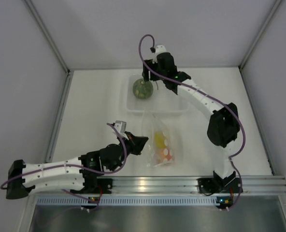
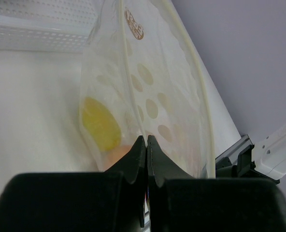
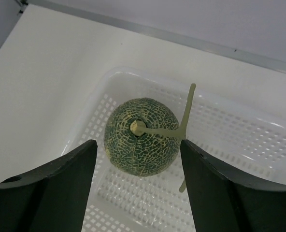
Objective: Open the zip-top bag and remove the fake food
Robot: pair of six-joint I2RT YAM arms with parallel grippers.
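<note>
The left gripper [image 2: 146, 144] is shut tight, pinching one wall of the bag [image 1: 158, 137]. The bag is held up between the arms. The yellow fruit [image 1: 158, 139] and orange-red fruit [image 1: 166, 153] are inside it. Behind it, the melon [image 1: 142, 89] sits in the tub [image 1: 179, 107]. The right gripper [image 3: 138, 144] hangs over the melon, jaws wide apart, holding nothing. The drop-off looks done. The right arm should rise straight up, clear of the stem [image 3: 187, 111], then go to the bag's mouth. The left pinch should hold firm so the floppy plastic neither slides nor folds shut.
</note>
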